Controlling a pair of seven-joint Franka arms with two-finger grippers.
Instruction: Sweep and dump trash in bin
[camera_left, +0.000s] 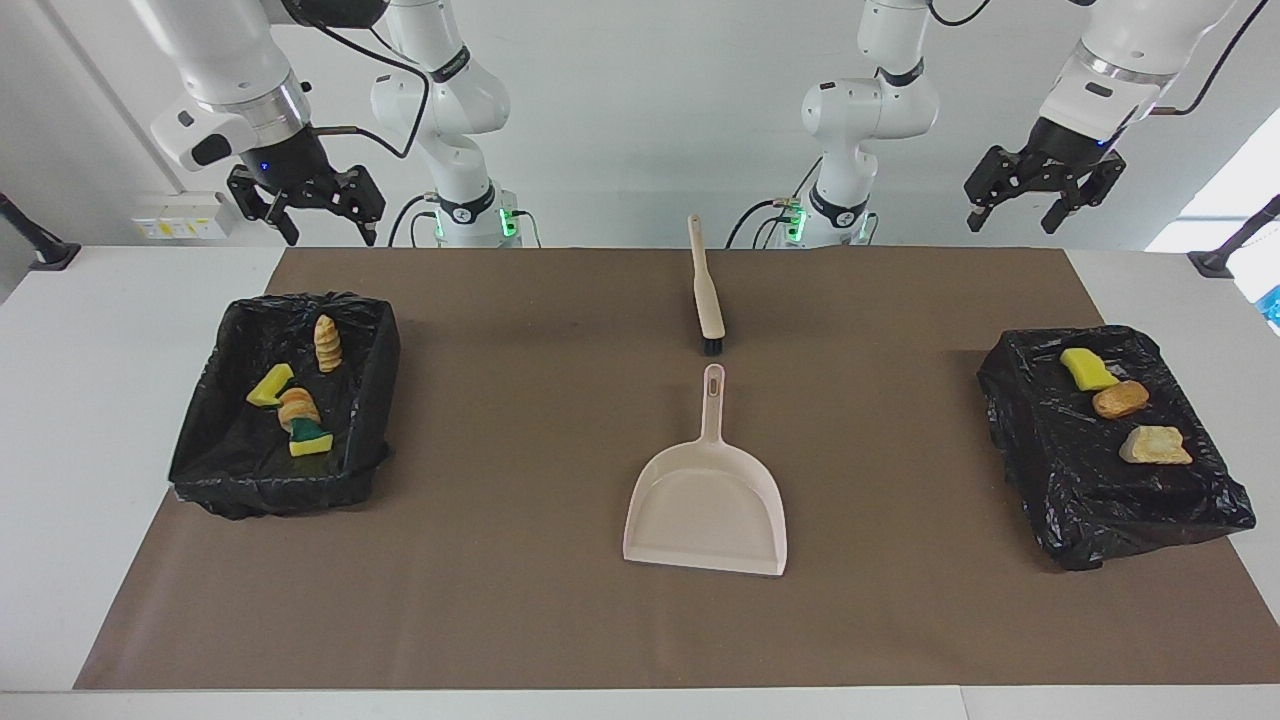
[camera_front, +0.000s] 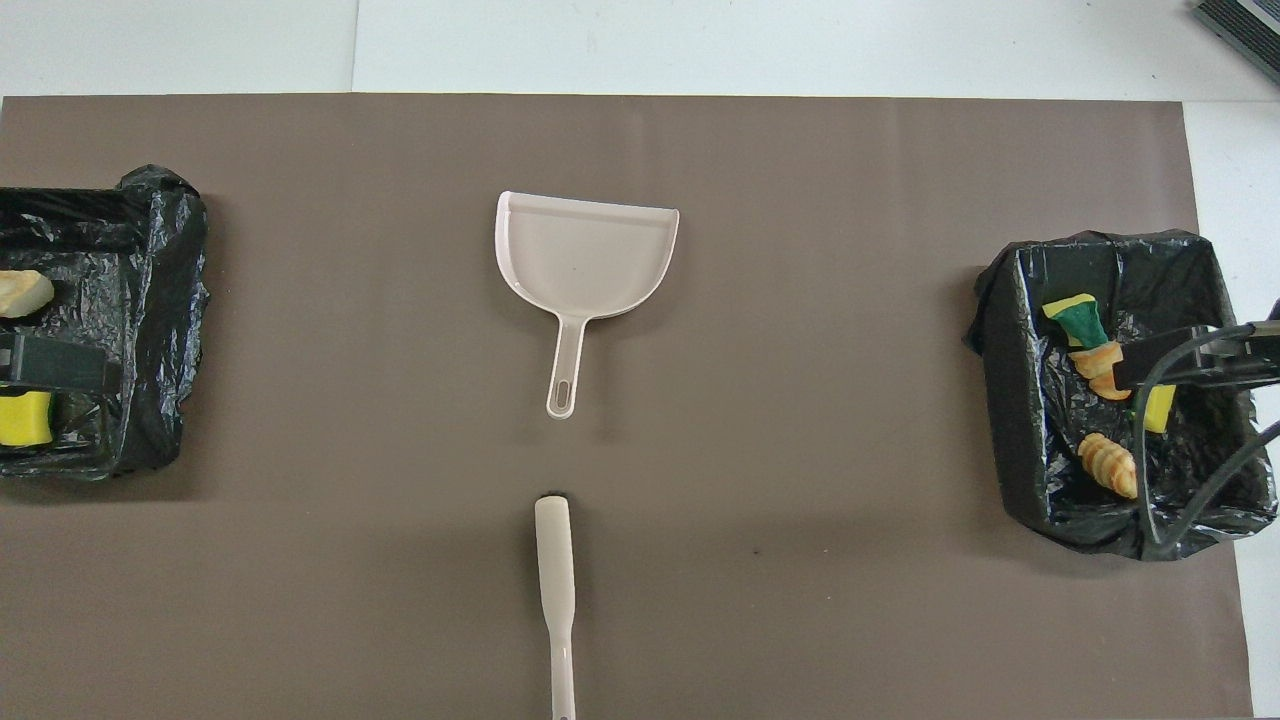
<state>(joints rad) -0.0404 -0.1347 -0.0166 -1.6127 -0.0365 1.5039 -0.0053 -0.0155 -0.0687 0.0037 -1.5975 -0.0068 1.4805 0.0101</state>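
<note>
Trash lies in two black-lined bins. The bin (camera_left: 360, 400) at the right arm's end holds several scraps, among them a yellow sponge (camera_left: 269, 385) and a ridged bread chunk (camera_left: 327, 343). The bin (camera_left: 1040, 440) at the left arm's end holds a yellow sponge (camera_left: 1087, 368), a brown chunk (camera_left: 1120, 399) and a tan chunk (camera_left: 1155, 446). My right gripper (camera_left: 328, 225) hangs open and empty, high over its end's bin. My left gripper (camera_left: 1020, 215) is open and empty too, raised high over its end's bin.
A beige dustpan (camera_left: 706, 500) lies mid-table, its handle pointing toward the robots. In line with it, nearer to the robots, rests a beige brush (camera_left: 706, 295) with its black bristles toward the pan. Brown paper (camera_left: 500, 560) covers the table.
</note>
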